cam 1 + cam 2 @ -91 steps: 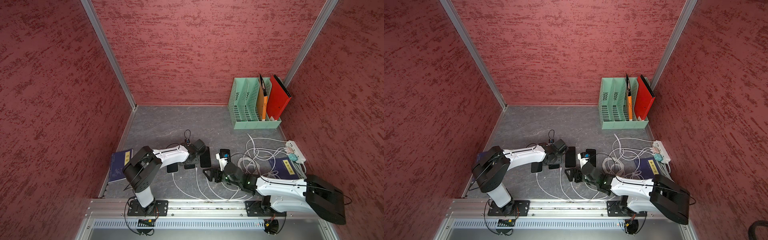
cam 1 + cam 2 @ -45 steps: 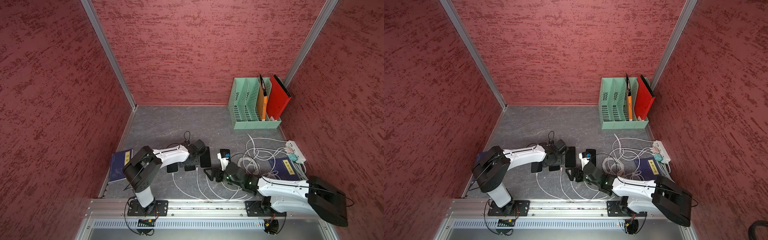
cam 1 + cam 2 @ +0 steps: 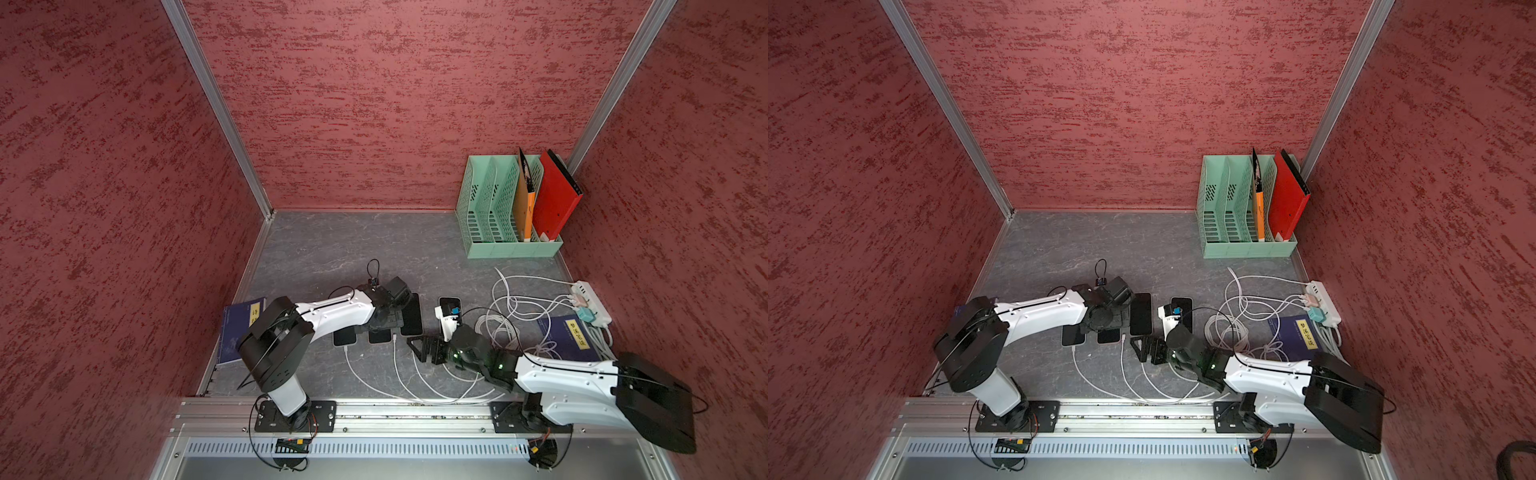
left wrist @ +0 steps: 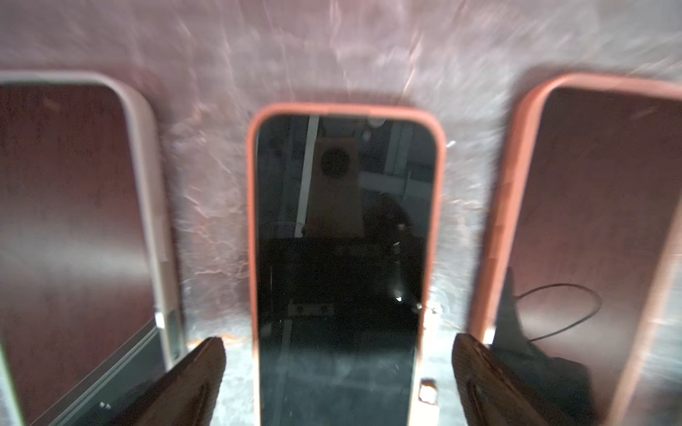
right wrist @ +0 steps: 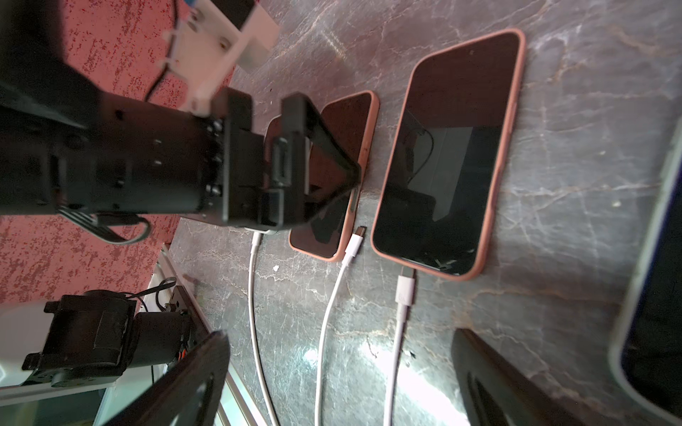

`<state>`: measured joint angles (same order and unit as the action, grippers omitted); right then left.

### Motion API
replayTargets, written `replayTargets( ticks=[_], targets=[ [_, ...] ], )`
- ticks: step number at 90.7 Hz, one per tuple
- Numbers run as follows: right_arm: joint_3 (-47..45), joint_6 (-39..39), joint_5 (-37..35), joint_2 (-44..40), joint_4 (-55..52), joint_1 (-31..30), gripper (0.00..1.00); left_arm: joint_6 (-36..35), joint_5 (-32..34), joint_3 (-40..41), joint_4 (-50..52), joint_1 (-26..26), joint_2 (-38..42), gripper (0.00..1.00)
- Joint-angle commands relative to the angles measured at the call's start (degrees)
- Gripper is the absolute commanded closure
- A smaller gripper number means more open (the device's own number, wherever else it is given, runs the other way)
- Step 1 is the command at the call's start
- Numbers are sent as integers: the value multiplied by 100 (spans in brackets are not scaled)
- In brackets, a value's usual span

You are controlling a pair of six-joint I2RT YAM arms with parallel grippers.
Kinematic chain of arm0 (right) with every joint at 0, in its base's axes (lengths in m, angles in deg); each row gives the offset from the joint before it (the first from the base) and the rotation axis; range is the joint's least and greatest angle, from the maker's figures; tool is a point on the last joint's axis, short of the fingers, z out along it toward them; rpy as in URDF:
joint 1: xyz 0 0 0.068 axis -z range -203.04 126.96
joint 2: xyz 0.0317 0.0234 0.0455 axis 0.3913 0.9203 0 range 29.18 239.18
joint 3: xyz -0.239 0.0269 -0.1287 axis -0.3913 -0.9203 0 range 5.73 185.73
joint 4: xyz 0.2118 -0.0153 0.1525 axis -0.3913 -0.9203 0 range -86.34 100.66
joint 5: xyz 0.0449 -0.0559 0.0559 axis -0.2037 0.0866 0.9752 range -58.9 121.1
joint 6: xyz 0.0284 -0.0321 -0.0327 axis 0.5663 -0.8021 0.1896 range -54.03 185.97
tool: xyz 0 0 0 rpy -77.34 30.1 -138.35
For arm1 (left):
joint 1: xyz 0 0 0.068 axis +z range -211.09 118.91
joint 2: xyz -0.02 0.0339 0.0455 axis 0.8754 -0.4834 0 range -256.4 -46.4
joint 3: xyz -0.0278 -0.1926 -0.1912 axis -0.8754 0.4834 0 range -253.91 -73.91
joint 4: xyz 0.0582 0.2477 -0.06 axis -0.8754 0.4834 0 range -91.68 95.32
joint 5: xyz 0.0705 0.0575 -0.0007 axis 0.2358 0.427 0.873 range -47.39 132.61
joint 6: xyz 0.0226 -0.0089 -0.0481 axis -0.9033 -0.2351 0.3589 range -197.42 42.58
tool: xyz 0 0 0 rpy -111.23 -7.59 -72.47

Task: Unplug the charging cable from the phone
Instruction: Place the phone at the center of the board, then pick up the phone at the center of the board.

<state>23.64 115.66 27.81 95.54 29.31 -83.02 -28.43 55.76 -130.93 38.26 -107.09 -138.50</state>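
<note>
Both grippers are opening to their widest: the left gripper (image 4: 337, 341) is straddling the phone (image 4: 343, 239) without touching it, and the right gripper (image 5: 339, 345) is hanging empty above the cable (image 5: 326, 317). The right wrist view is showing the plug (image 5: 358, 233) lying free beside the phone, so the unplugging is looking done

Both top views sharp, evenly and fairly brightly lit; red walls (image 3: 374, 104) free of glare; only soft shadows on tabletop (image 3: 332, 249). Left wrist view dim, pink-tinted, motion-blurred, streaks smearing outward; middle phone (image 4: 343, 239) screen mirrors surroundings. Right wrist view crisper at centre; bright glare patch on tabletop; edge phone (image 5: 657, 295) out of focus.
</note>
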Motion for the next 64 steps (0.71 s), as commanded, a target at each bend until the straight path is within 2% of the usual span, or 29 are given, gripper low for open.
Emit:
replayTargets(
  ticks=[1, 15, 24, 28, 35, 41, 45, 52, 64],
  targets=[
    [293, 66, -236, 50, -578, 40, 2, -93, 577, 163, -43, -97, 845, 0],
    [1798, 175, -1183, 450, -3175, -66, 2, -78, 1235, 657, -282, -69, 2146, 0],
    [2524, 102, -1643, 629, -4036, -83, 2, -13, 1187, 1100, -373, 318, 2759, 0],
    [2597, 143, -1890, 562, -4108, -83, 2, -36, 819, 1381, -587, 609, 3065, 0],
    [2352, 183, -2165, 293, -3755, -83, 2, -54, -350, 1920, -1015, 1376, 3446, 0],
    [2029, 149, -2062, -39, -3268, -54, 2, -63, -1468, 2284, -1245, 2169, 3663, 0],
    [1858, 53, -1899, -230, -3014, -44, 2, -151, -2033, 2485, -1410, 2424, 3755, 0],
    [1726, -72, -1715, -377, -2989, -11, 2, -330, -2018, 2567, -1304, 2688, 3882, 0],
    [1548, -104, -1529, -476, -2995, 24, 2, -593, -1274, 2287, -648, 2534, 3804, 0]
  ],
)
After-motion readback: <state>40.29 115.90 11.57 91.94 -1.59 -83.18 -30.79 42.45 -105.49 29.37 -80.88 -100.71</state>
